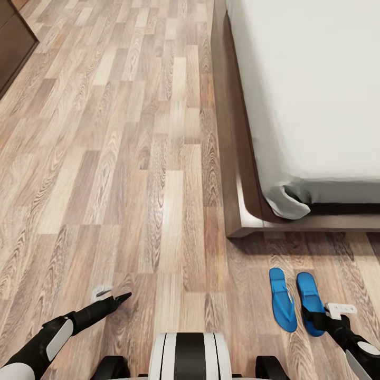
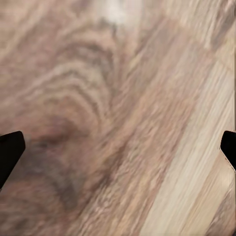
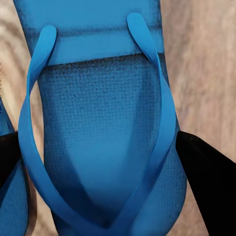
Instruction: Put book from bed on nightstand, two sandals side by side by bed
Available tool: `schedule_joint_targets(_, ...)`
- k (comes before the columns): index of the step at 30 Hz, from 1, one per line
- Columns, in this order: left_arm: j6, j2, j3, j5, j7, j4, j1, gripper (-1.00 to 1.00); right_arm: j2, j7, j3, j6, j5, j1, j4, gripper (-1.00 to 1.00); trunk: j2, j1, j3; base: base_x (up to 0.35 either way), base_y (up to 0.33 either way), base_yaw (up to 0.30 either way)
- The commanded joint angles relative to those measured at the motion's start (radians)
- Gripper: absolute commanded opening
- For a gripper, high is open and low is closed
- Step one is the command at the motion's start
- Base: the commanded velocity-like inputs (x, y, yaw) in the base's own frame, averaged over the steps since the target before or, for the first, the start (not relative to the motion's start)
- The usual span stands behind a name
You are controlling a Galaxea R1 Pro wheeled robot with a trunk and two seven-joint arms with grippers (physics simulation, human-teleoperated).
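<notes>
Head view: large low bed (image 1: 232,174) with dark brown wooden frame and plain light grey mattress, upper right, on light wood-plank floor (image 1: 121,158). Two bright blue flat sandals (image 1: 282,300) lay side by side on the floor, near the bed's foot corner. Dark brown cabinet edge (image 1: 13,45), upper left.

Right wrist view: close detail the head camera lacked, the right-hand sandal's (image 3: 105,147) blue V-strap. My right gripper (image 3: 110,164) stood wide open, one black finger on either side of it; contact unclear.

Left wrist view: floor grain alone. My left gripper (image 2: 118,152) spread wide, empty, above the planks.
</notes>
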Motion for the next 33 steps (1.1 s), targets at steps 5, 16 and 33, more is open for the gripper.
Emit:
schedule_joint_targets(5,0.007,0.001,-0.005,0.010,0.001,0.000,0.000,1.00,-0.002,0.001,0.006,-0.005,-0.011,-0.001,0.001,-1.00,0.000,0.000,0.000,0.143,0.000,0.000)
schedule_joint_targets(16,0.007,0.000,-0.005,0.010,0.001,0.000,0.000,1.00,-0.002,0.001,0.006,-0.005,-0.011,-0.001,0.001,-1.00,-0.001,0.001,-0.008,0.006,0.000,0.000)
schedule_joint_targets(33,0.007,-0.008,-0.004,0.010,0.000,0.000,0.000,1.00,-0.002,0.001,0.006,-0.005,-0.011,-0.001,0.001,-1.00,-0.002,0.003,-0.028,0.005,0.000,0.000)
